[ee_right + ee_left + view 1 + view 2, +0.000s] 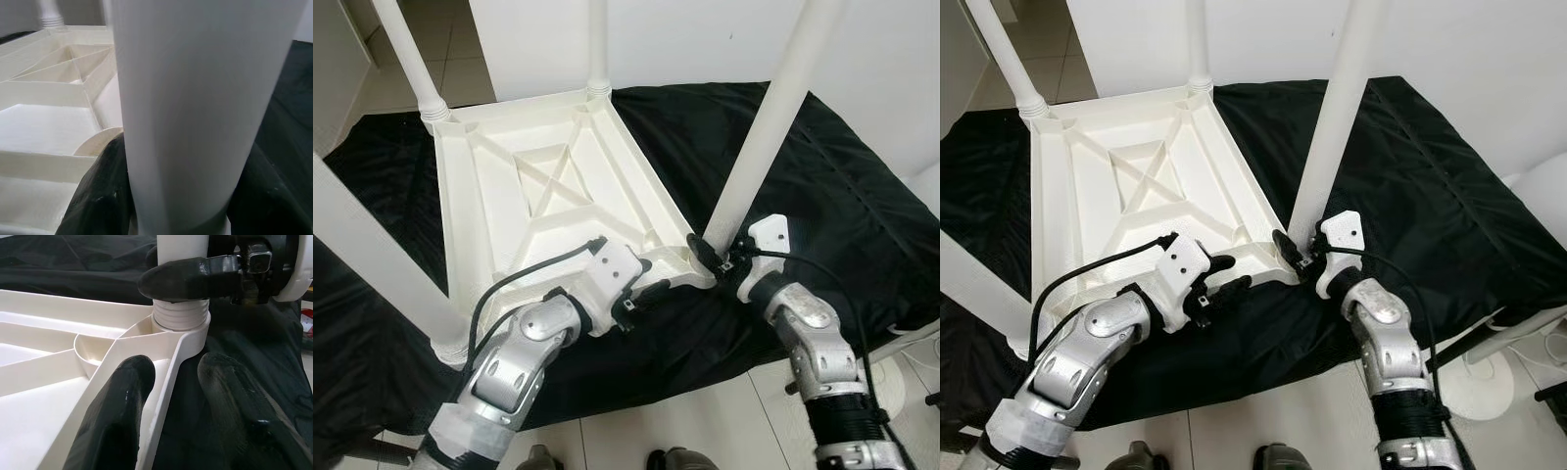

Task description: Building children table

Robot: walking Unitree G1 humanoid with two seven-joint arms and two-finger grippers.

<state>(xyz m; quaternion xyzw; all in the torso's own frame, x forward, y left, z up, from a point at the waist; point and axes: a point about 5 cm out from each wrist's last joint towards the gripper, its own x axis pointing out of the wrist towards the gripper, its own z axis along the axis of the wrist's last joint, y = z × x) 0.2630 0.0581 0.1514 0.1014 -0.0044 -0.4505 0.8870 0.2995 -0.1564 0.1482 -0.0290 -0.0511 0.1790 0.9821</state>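
A white plastic children's table top (pixel 548 186) lies upside down on a black cloth (pixel 822 166). White legs stand up from its corners: far left (pixel 411 54), far right (pixel 598 44) and near left (pixel 372 255). My right gripper (pixel 717 257) is shut on the near-right leg (pixel 773 117) just above its threaded base (pixel 180 316), which sits in the corner socket. In the right wrist view the black fingers (pixel 100 196) hug that leg (pixel 195 98). My left gripper (pixel 651 291) straddles the table's near rim (pixel 166 382) beside that corner, one finger inside and one outside.
The black cloth covers the low surface under the table and hangs over its front edge. White tile floor (pixel 705 421) lies below me. A white wall (pixel 705 39) stands behind. A white round base with cables (pixel 901 382) sits at the right.
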